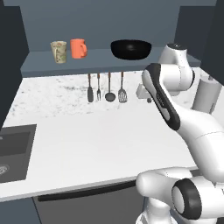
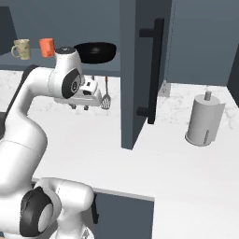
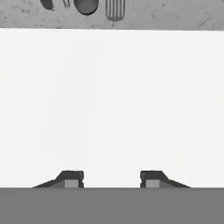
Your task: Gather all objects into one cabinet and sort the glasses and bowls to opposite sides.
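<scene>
Three vessels sit upper left of frame on the cabinet shelf: beige patterned cup (image 1: 59,51), orange handled mug (image 1: 78,48), wide glossy black bowl (image 1: 131,49); two-finger gripper (image 3: 111,179) hovers above white counter (image 1: 96,144), jaws parted, holding nothing

Beige patterned cup (image 1: 58,51); orange mug (image 1: 78,48); glossy black bowl (image 1: 131,49); dark blue-grey cabinet (image 2: 135,70), black handle (image 2: 153,70); white counter (image 1: 87,144); grey-speckled backsplash (image 1: 57,94); white paper roll (image 2: 204,119).

4 hanging utensils (image 1: 106,88) | paper towel roll (image 2: 204,119) | sink (image 1: 13,153)
</scene>
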